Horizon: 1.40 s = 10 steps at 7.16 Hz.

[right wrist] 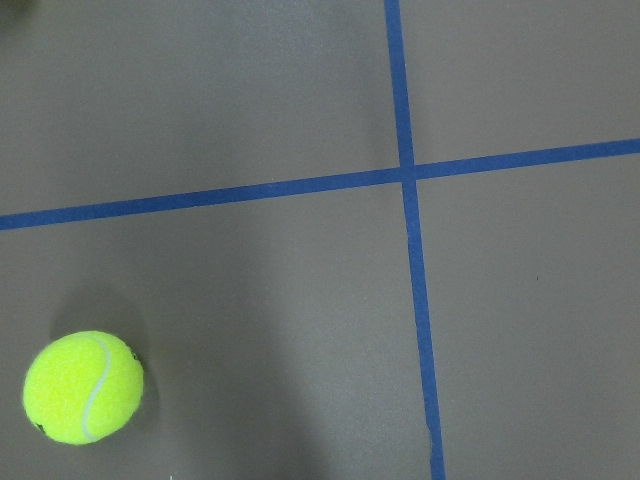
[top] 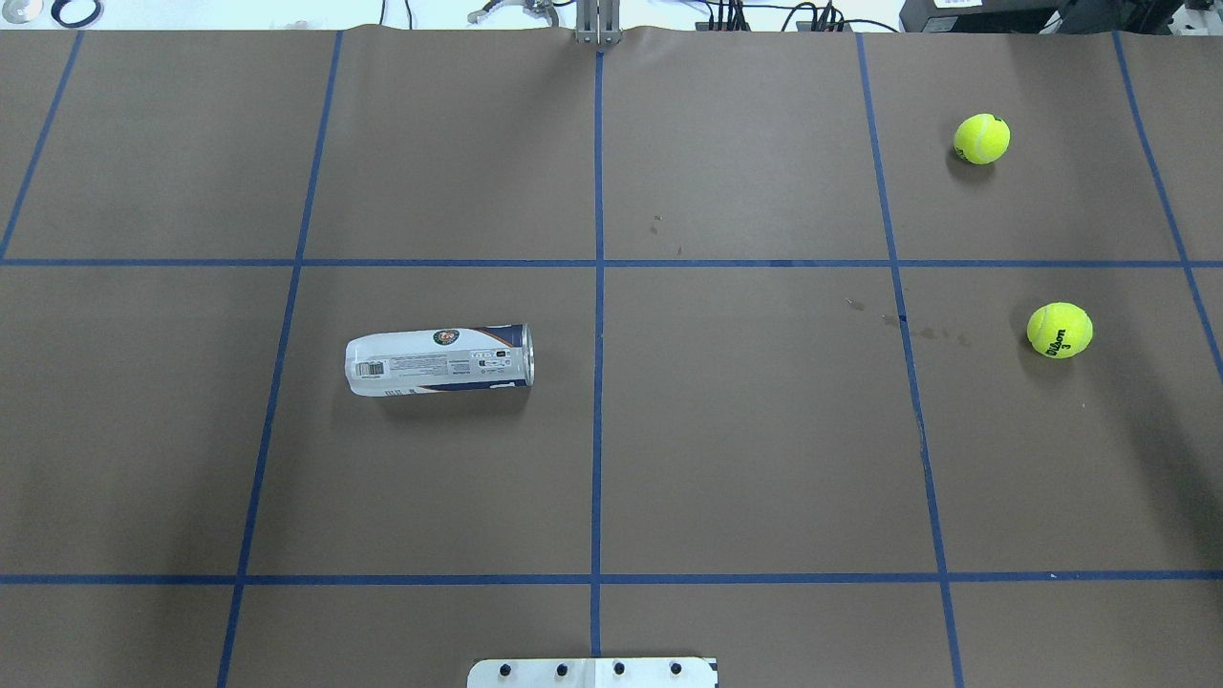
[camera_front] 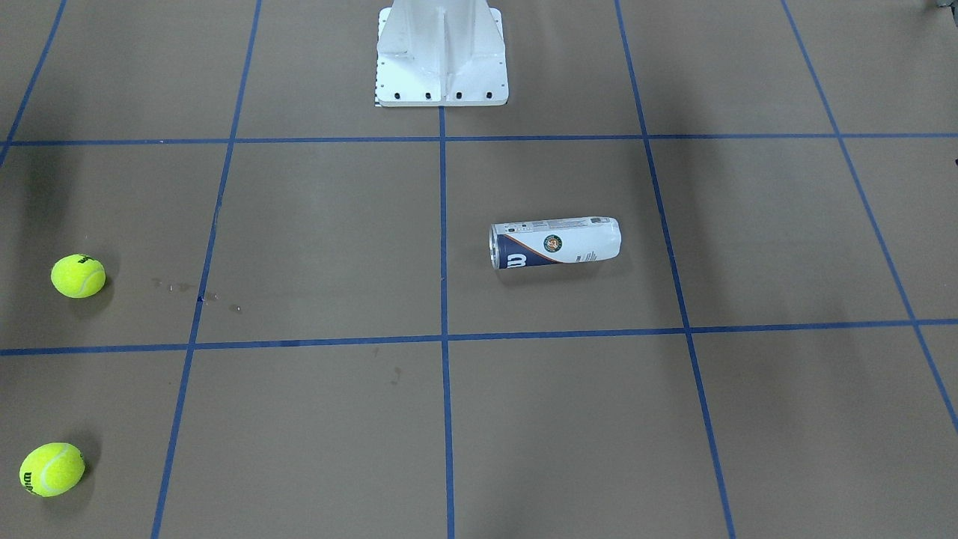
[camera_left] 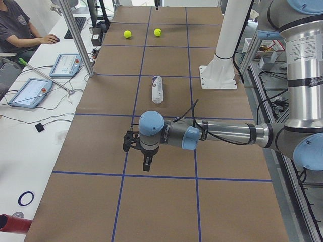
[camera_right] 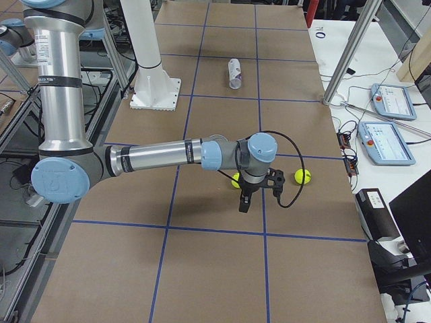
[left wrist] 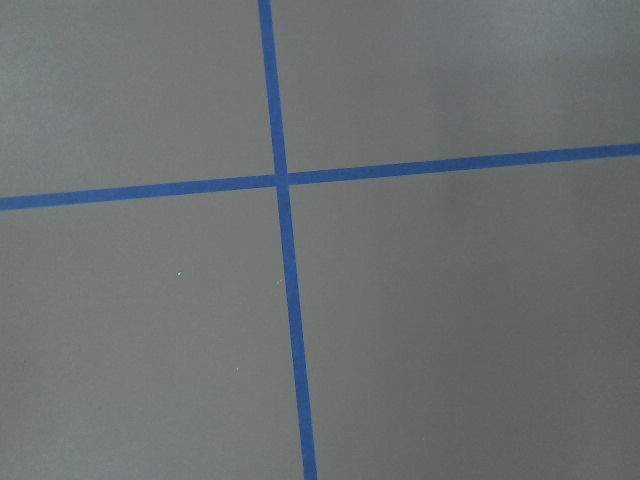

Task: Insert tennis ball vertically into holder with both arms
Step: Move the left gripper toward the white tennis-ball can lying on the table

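Holder (camera_front: 555, 242) lies apart from left end effector (camera_left: 146, 164), right end effector (camera_right: 244, 202) (openness: cannot tell)

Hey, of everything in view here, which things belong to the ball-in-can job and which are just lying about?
For the job: tennis-ball can, on its side; tennis ball marked 3; second tennis ball; left arm; right arm.
Lying about: near control tablet; far control tablet; black ring; red cylinder.

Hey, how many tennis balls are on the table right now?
2. Both lie on the robot's right side: the far ball toward the operators' edge, the near ball closer to the robot. The holder lies on its side; its label could hide another.
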Each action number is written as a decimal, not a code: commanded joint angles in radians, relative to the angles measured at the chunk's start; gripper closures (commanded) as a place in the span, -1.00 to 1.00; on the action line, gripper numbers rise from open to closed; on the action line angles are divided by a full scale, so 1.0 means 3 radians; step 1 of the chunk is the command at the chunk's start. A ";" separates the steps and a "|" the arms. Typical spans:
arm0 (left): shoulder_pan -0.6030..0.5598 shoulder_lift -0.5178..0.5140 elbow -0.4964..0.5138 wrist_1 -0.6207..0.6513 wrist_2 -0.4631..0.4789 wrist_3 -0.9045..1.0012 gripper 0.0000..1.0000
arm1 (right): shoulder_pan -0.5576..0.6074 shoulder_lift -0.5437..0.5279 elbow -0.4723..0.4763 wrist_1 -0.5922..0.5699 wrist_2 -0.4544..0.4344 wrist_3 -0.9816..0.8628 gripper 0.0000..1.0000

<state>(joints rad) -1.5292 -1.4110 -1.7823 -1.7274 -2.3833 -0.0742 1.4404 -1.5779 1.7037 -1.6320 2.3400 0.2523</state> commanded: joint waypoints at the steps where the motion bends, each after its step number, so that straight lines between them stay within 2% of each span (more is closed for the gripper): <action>1: 0.0015 -0.0041 -0.0006 -0.0025 0.0004 -0.0008 -1.00 | 0.0000 -0.0159 -0.0008 0.0426 -0.0007 0.0023 -0.99; 5: 0.0020 -0.0037 -0.0026 -0.0076 -0.0002 -0.0018 -0.99 | 0.0000 -0.0176 -0.0014 0.0434 -0.0002 0.0023 -0.99; 7: 0.0152 -0.0225 -0.0001 -0.0235 -0.0164 -0.0003 -0.99 | 0.0000 -0.0171 -0.0049 0.0439 0.0003 0.0023 -0.99; 9: 0.0270 -0.0308 -0.0001 -0.0505 -0.0175 -0.0013 -0.98 | -0.0005 -0.0171 -0.0060 0.0439 -0.0002 0.0023 -0.99; 10: 0.0281 -0.0348 -0.0026 -0.0511 -0.0180 0.0002 -0.98 | -0.0005 -0.0166 -0.0065 0.0439 0.0003 0.0023 -0.99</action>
<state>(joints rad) -1.4561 -1.5005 -1.7847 -1.8601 -2.4344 -0.0759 1.4392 -1.6287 1.6865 -1.5003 2.3398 0.2592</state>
